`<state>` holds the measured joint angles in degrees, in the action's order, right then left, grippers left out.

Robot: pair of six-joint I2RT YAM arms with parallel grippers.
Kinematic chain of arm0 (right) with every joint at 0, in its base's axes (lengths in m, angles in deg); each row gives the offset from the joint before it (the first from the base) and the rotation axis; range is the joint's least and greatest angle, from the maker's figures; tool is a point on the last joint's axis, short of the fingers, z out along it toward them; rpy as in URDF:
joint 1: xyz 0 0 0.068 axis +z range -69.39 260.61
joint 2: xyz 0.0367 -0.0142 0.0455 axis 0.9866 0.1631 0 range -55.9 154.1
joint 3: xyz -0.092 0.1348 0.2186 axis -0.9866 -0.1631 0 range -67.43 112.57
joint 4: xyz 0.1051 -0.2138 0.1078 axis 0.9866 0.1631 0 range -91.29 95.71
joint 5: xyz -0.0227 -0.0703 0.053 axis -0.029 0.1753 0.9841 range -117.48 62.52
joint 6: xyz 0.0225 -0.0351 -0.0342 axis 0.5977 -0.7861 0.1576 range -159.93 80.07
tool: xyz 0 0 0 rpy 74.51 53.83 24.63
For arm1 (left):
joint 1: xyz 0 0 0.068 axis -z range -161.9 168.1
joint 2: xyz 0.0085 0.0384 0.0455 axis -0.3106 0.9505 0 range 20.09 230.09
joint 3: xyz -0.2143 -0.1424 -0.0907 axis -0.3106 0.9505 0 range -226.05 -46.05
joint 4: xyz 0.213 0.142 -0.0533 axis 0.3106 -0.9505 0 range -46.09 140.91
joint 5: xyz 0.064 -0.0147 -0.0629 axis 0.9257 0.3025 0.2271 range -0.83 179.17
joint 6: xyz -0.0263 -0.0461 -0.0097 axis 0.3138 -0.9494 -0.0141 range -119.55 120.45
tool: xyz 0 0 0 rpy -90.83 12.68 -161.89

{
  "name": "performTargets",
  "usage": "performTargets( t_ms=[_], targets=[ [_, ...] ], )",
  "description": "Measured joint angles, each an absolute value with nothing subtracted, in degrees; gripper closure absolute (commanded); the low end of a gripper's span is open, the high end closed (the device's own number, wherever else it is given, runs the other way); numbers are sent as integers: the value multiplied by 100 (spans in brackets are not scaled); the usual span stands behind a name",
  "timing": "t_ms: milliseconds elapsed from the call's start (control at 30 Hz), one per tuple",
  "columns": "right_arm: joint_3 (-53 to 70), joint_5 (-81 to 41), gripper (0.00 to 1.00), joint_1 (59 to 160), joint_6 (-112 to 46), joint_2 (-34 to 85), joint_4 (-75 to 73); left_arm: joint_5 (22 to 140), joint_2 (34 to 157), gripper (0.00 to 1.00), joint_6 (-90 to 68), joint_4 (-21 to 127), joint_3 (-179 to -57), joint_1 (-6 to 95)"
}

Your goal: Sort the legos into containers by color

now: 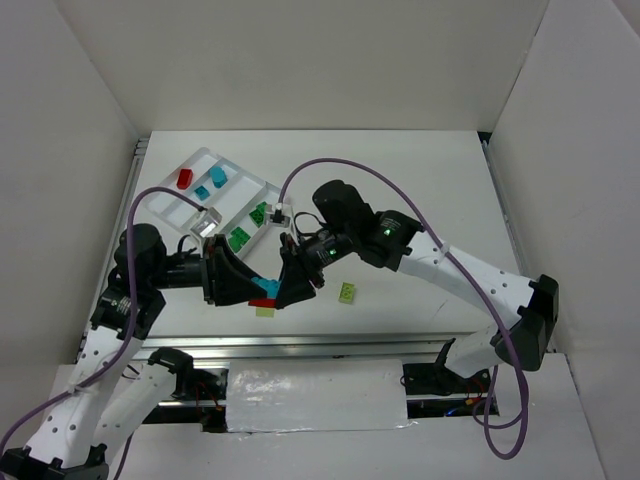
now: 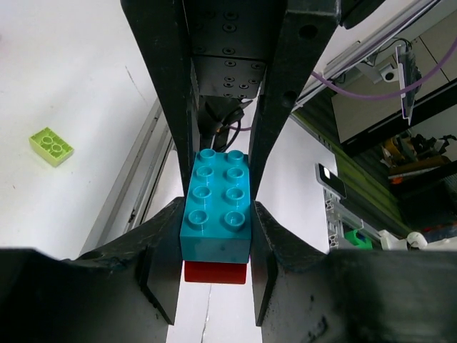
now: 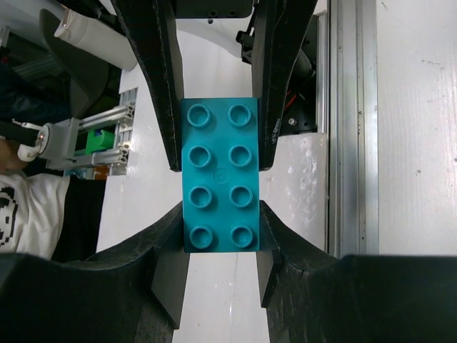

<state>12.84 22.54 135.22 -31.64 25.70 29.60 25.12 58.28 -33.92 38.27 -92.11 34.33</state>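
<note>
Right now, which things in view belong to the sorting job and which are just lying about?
Job: held teal studded plastic brick; red plastic brick under it; lime-green plastic brick; pale yellow plastic brick; white compartmented plastic tray with sorted bricks.
Lying about: purple cables; aluminium rail along the near edge.

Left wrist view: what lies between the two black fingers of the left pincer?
A teal studded plastic brick fills the gap, touching both fingers, with a red brick directly under it; the left wrist view shows this.
</note>
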Motion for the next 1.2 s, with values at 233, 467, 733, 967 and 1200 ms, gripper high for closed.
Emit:
performTargets(
  t_ms=[233, 467, 733, 967, 1200],
  targets=[
    [963, 2278, 0, 13540, -2947, 2415, 2411, 2697, 5756, 100, -3501, 4015, -9167, 3435],
    [-725, 1751, 0, 13542, -2086, 1274, 506, 3331, 5334, 100, -3928, 4351, -9052, 3435],
    [-2725, 715, 0, 13540, -213, 505, -3096, 4136, 4775, 100, -4846, 5379, -8765, 3435],
    [-2777, 20, 13, 13675, 495, 909, -4808, 4450, 4720, 100, -5689, 6106, -8368, 3435],
    [-2399, 22, 40, 13728, 849, 1595, -5483, 4581, 4652, 100, -5973, 6299, -8337, 3435]
  ],
)
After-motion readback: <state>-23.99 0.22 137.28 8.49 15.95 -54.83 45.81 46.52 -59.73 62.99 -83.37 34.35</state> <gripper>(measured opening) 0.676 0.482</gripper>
